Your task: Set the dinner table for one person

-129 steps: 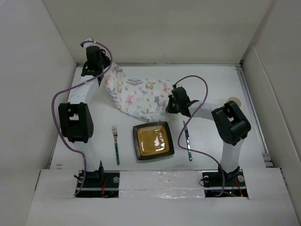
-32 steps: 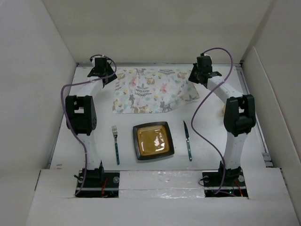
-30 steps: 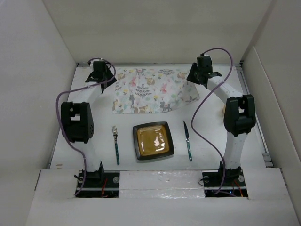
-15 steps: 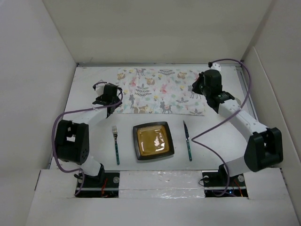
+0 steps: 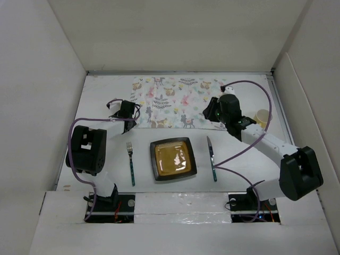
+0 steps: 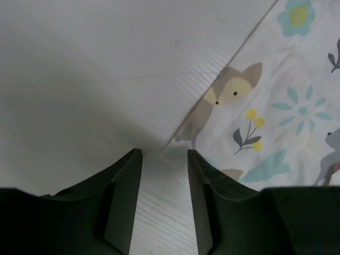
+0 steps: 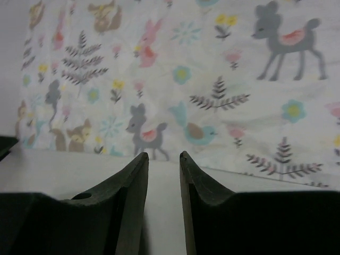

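Note:
The dinner table is a white flat surface with white walls. A floral animal-print mat lies spread flat at its far middle. Nearer lie a black square plate with an amber centre, a fork to its left and a knife to its right. My left gripper is open and empty at the mat's near-left corner; in the left wrist view that corner lies just ahead of the tips. My right gripper is open and empty over the mat's near-right edge.
A small cream cup stands at the right, beside my right arm. Purple cables loop from both arms over the table. White walls close in the far, left and right sides.
The bunched mat has been pulled out flat and both grippers have let go of it. Over the last half second my right gripper moved left and nearer; my left shifted slightly.

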Robot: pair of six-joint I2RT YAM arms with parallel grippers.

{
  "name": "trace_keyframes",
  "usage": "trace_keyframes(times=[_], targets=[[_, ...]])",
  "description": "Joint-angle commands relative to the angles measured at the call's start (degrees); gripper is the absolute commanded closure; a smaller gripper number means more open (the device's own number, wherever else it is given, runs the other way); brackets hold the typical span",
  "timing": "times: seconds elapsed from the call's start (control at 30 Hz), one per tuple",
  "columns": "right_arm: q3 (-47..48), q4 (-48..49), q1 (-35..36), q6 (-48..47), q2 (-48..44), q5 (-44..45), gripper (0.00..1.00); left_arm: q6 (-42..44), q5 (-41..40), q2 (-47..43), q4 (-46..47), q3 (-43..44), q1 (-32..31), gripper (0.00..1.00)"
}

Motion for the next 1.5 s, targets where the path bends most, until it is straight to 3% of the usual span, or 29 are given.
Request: trace_keyframes(times=[0.0,0.07,0.13,0.37,0.4,0.67,1.1,1.13,1.17,1.23,1.37,1.47], targets=[[-0.69,3.74,4.84,-1.05,-2.20,0.71,0.64,0.28,0.21,-0.01,1.40,-0.20,0.12,0.64],[-1.57,3.92,5.47,-1.05,-2.29,1.34,0.64,0.63,0.48,0.25,1.14,-0.29,0.12,0.70],[-1.93,4.18,6.78,-0.96,-2.29,1.51,0.65,0.63,-0.57,0.17,-0.26,-0.38,0.12,0.82],[-2.37,6.20,9.33,-1.22,-3.16,0.02,0.64,0.28,-1.37,1.49,-1.93,0.15,0.12,0.88],[-2.54,6.46,10.12,-1.40,-4.04,-0.07,0.64,0.28,-1.45,1.49,-2.11,0.32,0.12,0.98],[-3.33,6.11,11.97,-1.93,-7.21,0.81,0.64,0.28,-1.54,0.78,-3.16,-0.02,0.12,1.00],[-3.42,6.11,13.82,-2.10,-7.21,1.52,0.64,-0.95,-1.90,-11.52,-3.87,-6.45,0.12,1.00],[-3.42,6.11,13.82,-2.10,-7.04,1.43,0.64,-1.04,-1.55,-11.87,-3.26,-6.18,0.12,0.99],[-3.25,6.20,13.82,-2.19,-6.60,1.25,0.64,-0.95,-1.02,-12.22,-2.38,-5.83,0.12,0.84],[-3.07,6.03,13.82,-2.28,-5.81,1.08,0.64,0.54,0.56,-9.96,-0.89,-2.86,0.12,0.63],[-2.81,5.76,14.34,-2.46,-5.54,1.60,0.64,2.56,-0.57,-5.22,-2.90,2.86,0.12,0.62],[-2.81,5.76,14.35,-2.54,-5.63,1.95,0.64,5.46,-7.57,0.49,-7.28,8.92,-2.94,0.62]])
